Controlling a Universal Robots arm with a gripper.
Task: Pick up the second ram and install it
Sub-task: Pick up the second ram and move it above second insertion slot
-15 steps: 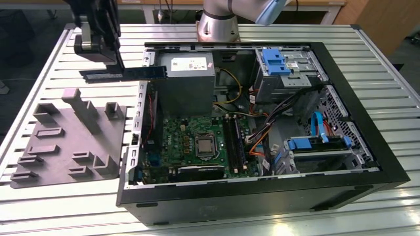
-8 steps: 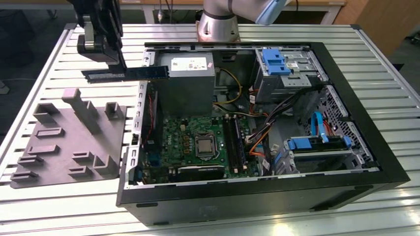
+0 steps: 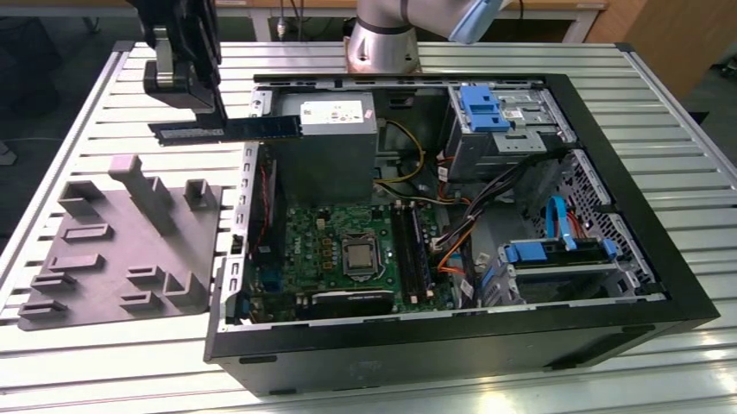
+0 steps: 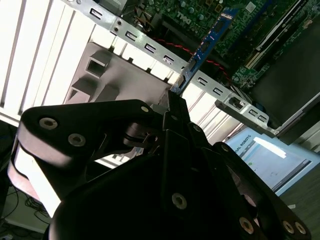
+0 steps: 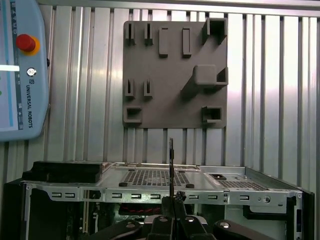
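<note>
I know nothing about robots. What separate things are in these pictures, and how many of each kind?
robot arm with gripper: 1
second ram, held in the gripper: 1
open computer case: 1
grey moulded tray: 1
control panel with red button: 1
Total: 5

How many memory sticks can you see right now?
1: the second ram, held in the gripper above the case's edge on the exterior view's left. Any seated in the motherboard slots can't be made out.
</note>
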